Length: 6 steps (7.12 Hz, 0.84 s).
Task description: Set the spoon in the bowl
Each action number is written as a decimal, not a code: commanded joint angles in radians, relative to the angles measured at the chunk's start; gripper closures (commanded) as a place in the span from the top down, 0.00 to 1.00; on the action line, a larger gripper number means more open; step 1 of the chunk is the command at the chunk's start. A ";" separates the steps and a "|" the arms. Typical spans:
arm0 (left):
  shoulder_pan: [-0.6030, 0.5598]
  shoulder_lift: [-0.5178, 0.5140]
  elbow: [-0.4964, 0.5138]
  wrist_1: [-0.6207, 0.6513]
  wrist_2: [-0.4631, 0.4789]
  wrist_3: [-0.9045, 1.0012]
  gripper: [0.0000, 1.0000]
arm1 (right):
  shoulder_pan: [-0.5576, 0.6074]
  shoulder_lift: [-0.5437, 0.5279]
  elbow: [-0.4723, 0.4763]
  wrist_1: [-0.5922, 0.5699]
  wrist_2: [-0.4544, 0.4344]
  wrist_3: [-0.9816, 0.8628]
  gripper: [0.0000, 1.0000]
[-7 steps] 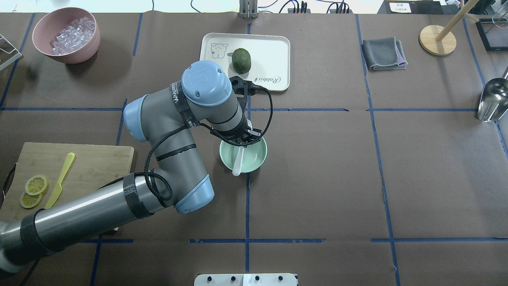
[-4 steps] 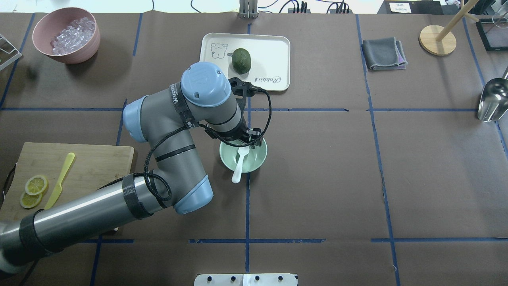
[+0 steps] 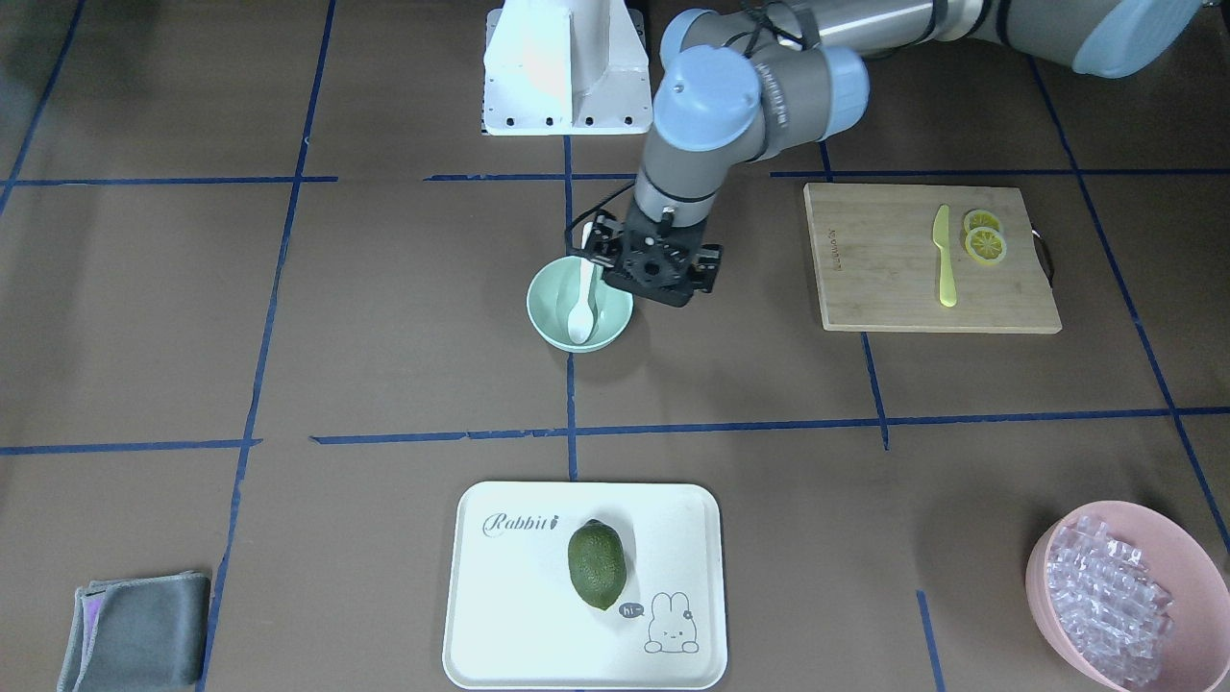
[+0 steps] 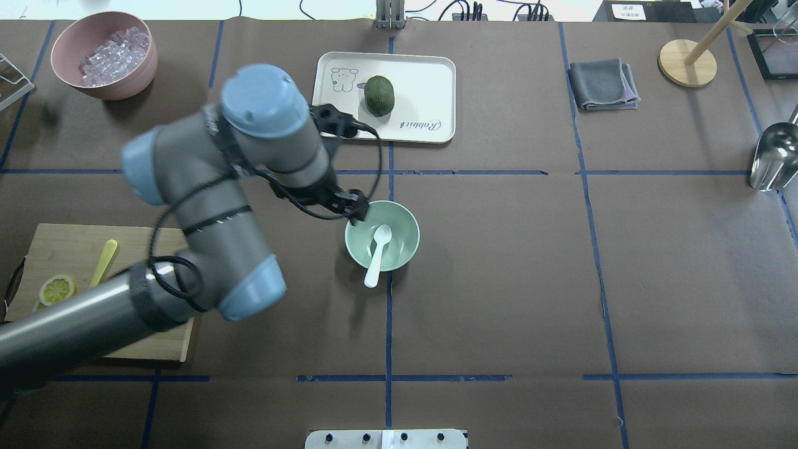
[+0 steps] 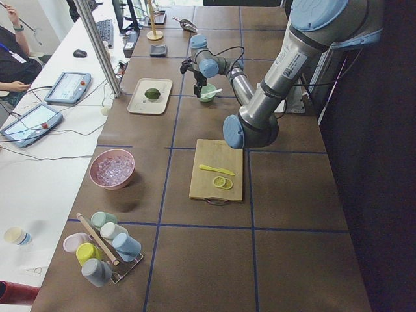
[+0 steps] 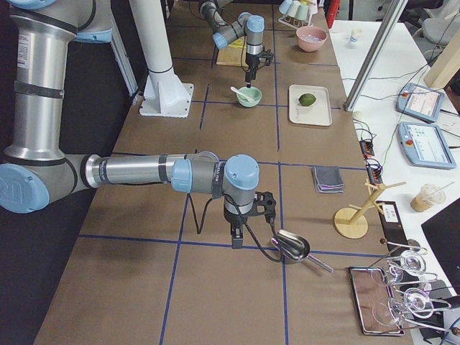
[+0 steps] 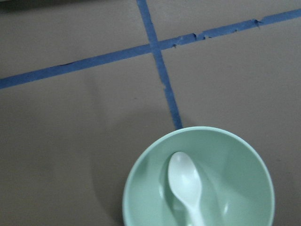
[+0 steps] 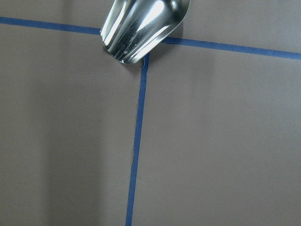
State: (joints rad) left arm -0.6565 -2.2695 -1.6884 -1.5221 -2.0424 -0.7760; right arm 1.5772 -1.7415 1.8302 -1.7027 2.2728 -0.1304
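Observation:
The white spoon (image 4: 378, 252) lies in the mint-green bowl (image 4: 404, 226), scoop inside and handle end resting over the rim nearest the robot. It also shows in the front view (image 3: 581, 308) and the left wrist view (image 7: 187, 186), inside the bowl (image 3: 548, 309) (image 7: 237, 162). My left gripper (image 4: 356, 211) (image 3: 656, 279) is open and empty, raised just beside the bowl's rim on my left. My right gripper (image 6: 237, 241) shows only in the right side view, far off beside a metal scoop (image 6: 291, 246); it is empty, but I cannot tell whether it is open or closed.
A white tray (image 4: 430, 81) with a green fruit (image 4: 379, 95) lies beyond the bowl. A pink bowl (image 4: 124, 87) of clear pieces stands far left. A cutting board (image 4: 62, 249) with a yellow knife (image 4: 103, 262) and lemon slices is near left. A grey cloth (image 4: 603, 84) lies far right.
My left gripper let go of the spoon and the arm swung left, off the bowl. The spoon settled with its scoop in the bowl and stays still.

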 commanded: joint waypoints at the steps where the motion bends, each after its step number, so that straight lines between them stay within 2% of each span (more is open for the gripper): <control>1: -0.201 0.135 -0.126 0.144 -0.053 0.267 1.00 | 0.001 0.000 0.001 0.000 0.001 0.001 1.00; 4: -0.521 0.360 -0.123 0.146 -0.220 0.655 1.00 | 0.000 0.010 -0.003 0.000 -0.001 0.009 1.00; 5: -0.654 0.439 -0.110 0.142 -0.324 0.672 1.00 | 0.000 0.011 0.000 0.000 0.001 0.015 1.00; 6: -0.752 0.517 -0.103 0.131 -0.378 0.737 1.00 | 0.000 0.011 0.000 0.000 -0.001 0.017 1.00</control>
State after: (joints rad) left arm -1.2720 -1.8520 -1.8011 -1.3818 -2.3348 -0.1157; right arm 1.5770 -1.7317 1.8293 -1.7027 2.2727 -0.1171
